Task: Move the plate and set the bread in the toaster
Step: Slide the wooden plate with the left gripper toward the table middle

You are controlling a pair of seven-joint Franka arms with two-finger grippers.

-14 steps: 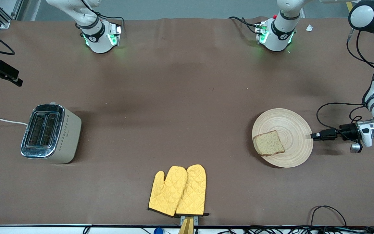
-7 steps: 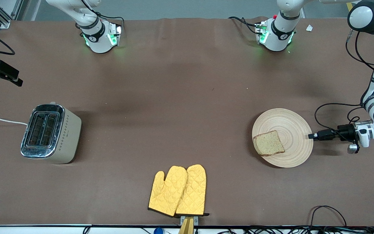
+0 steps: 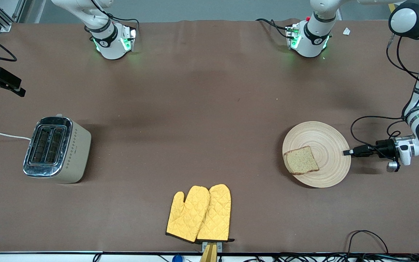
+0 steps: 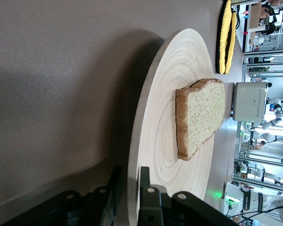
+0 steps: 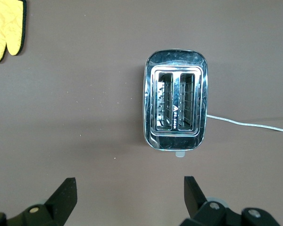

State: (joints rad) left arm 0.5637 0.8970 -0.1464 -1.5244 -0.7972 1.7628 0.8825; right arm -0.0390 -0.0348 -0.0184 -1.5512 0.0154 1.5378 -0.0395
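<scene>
The left gripper (image 3: 346,152) straddles the rim of the round, ring-grained wooden plate (image 3: 327,138), fingers slightly apart. Speckled bread (image 3: 301,160) lies flat on it. The right gripper (image 5: 127,197) hangs spread wide over the chrome-topped toaster (image 3: 57,149).

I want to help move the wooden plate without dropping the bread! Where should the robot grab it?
Probably by the thin rim of the wooden plate, coming in low and sideways from the left arm's end of the table. It lies flat, so only its edge fits between fingers. The bread sits toward the toaster's end, leaving that rim bare. The left end effector is already there.
</scene>
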